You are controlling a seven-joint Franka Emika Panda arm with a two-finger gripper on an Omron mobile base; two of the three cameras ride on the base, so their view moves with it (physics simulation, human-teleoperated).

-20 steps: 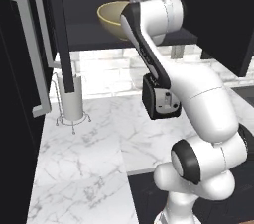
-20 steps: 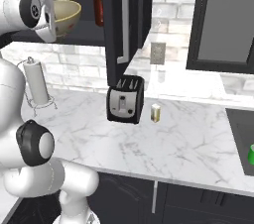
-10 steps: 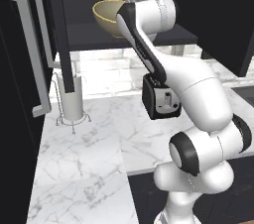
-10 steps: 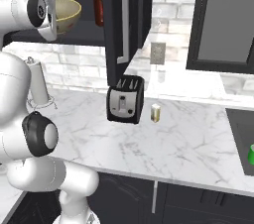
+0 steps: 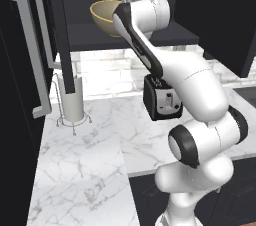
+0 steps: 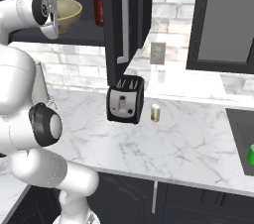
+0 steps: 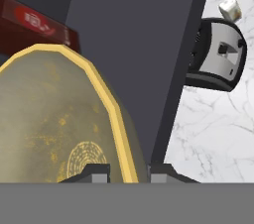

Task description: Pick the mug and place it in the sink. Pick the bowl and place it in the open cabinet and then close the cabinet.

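Note:
My gripper (image 7: 128, 171) is shut on the rim of the olive-gold bowl (image 7: 54, 124), which it holds tilted, high above the counter. The bowl (image 5: 104, 14) hangs just above the inner shelf (image 5: 95, 37) of the dark cabinet, at its open front. From the right, the bowl (image 6: 69, 12) shows beside the open cabinet door (image 6: 124, 20) with its silver bar handle. The small green mug (image 6: 251, 154) stands in the black sink (image 6: 240, 129) at the far right edge.
A red bottle (image 6: 98, 7) stands in the cabinet behind the bowl. On the marble counter (image 6: 188, 143) are a black toaster (image 6: 125, 100), a small white-and-gold box (image 6: 156, 113) and a paper towel holder (image 5: 71, 105). A second open door (image 5: 22, 55) hangs at the left.
The bowl has moved a little to the left in the left base view, closer in over the cabinet shelf. The arm's elbow has swung with it. The grip is unchanged.

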